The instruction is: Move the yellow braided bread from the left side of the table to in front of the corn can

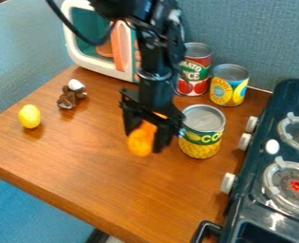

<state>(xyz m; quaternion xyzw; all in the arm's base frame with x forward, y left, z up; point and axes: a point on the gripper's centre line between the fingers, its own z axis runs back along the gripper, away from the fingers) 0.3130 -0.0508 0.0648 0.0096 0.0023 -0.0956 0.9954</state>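
Gripper: the black gripper (143,142) hangs over the middle of the wooden table (107,190), its two fingers clamped on an orange object.
Orange object: it sits between the fingers (131,124), rounded at its lower end (139,145); the fingers hide part of its sides and top, and whether its underside touches the wood is hard to tell.
Arm: it comes in from the top edge of the view, dark and blurred, its upper part cut off, with a loose cable (72,26) looping beside it.
Green-and-yellow can: it stands upright (202,133) just beside the gripper, toward the table's right side; whether the two touch cannot be made out.
Cans at the back edge: a red-and-white can (199,71) and a yellow-and-blue can (228,88) stand upright side by side, the red one partly behind the arm.
Back left corner: a white toy microwave (98,68) with a teal front stands here, its top cut off by the view and its right part hidden by the arm; an orange upright piece (120,47) shows at its front.
Left edge: a yellow lemon (29,116) lies near it; farther back is a small brown figure (68,97) with a white top, too blurred to identify.
Right side: a dark toy stove (250,192) borders the table, cut off by the view.
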